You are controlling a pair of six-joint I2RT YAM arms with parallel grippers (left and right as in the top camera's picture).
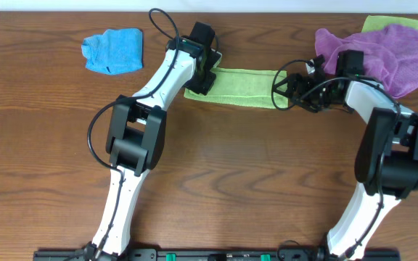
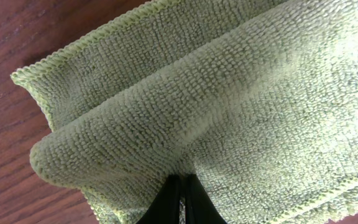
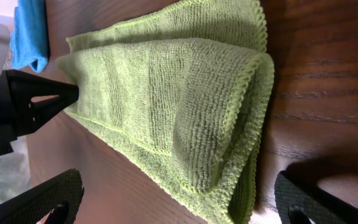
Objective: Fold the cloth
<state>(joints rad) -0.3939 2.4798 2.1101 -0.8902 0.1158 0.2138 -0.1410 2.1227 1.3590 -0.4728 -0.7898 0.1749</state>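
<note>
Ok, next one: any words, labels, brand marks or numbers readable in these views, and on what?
None can be read.
The cloth, blue cloth and purple cloth are plain.
The left arm and right arm show no legible marking.
The table carries no print.

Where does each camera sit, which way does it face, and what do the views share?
Overhead: above the table, facing down; both arms, left gripper and right gripper at the cloth's ends.
Left wrist: just over the cloth, its shut fingertips pinching a fold.
Right wrist: low at the cloth's right end, facing the left gripper; its open fingers frame the view.
Shared: all show the cloth.
</note>
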